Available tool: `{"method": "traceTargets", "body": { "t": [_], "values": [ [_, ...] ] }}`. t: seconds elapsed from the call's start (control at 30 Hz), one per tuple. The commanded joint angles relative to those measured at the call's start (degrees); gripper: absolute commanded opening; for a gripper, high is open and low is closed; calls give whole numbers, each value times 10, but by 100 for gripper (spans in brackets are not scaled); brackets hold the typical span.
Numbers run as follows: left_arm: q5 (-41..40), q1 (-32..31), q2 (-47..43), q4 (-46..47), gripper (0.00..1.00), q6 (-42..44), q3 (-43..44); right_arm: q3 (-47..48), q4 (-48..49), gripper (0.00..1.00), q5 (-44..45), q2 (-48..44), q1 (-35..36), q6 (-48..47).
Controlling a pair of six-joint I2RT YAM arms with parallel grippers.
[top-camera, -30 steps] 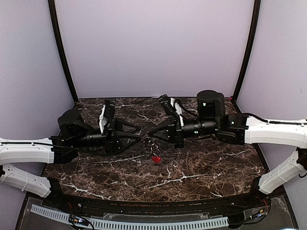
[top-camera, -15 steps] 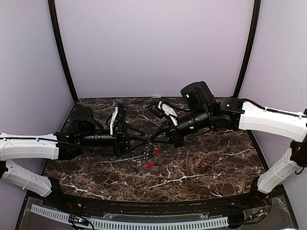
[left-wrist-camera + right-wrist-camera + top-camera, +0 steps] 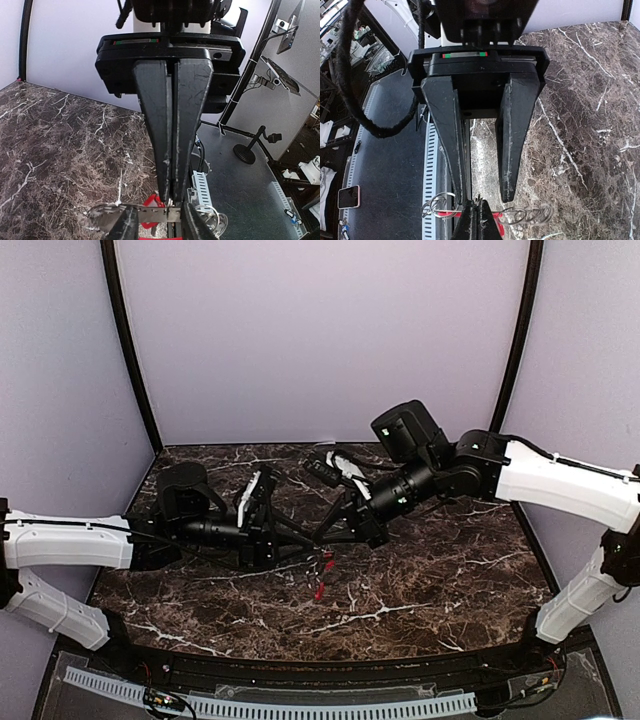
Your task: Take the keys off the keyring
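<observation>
The dark marbled surface (image 3: 450, 580) sits inside plain lilac walls (image 3: 320, 340). A slotted cable strip (image 3: 300, 705) runs along its near edge. Both arms reach in low and meet tip to tip over the middle.

The left fingers are pressed together, pinching a flat silvery part of the keyring (image 3: 324, 562), which hangs from their tips just above the surface. The right fingers stand apart, one on each side of that pinched spot, with nothing gripped. A small red piece dangling lowest looks to be the key (image 3: 318, 590), though I cannot tell it surely from the ring's red sleeve.

This looks like the step of taking a second hold. The right fingers then need to clamp on the key itself and work it along the wire and off. The main hindrance is crowding: the two sets of tips nearly touch, and the wire loops bunch together beside them.
</observation>
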Motion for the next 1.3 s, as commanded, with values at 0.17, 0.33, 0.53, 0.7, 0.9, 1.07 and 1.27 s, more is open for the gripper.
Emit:
{"method": "traceTargets", "body": {
  "t": [0.17, 0.33, 0.53, 0.7, 0.9, 1.07, 1.27],
  "values": [
    [46, 1, 13, 33, 14, -13, 18, 25, -4, 0, -21, 9, -5, -3],
    [54, 1, 22, 35, 10, -15, 23, 26, -5, 0, -18, 8, -6, -4],
    [62, 1, 30, 40, 5, -19, 27, 27, -4, 0, -24, 9, -8, -4],
    [66, 1, 33, 46, 0, -21, 26, 27, -2, 0, -27, 8, -10, -4],
    [55, 1, 26, 86, 0, -30, 6, 11, 18, 0, -35, 0, -13, 1],
    [41, 1, 17, 140, 0, -44, -14, -44, 83, 35, -29, -39, -20, 13],
    [12, 1, 1, 191, 0, -60, -31, -188, 271, 48, -33, -124, -27, 32]
  ]
}}
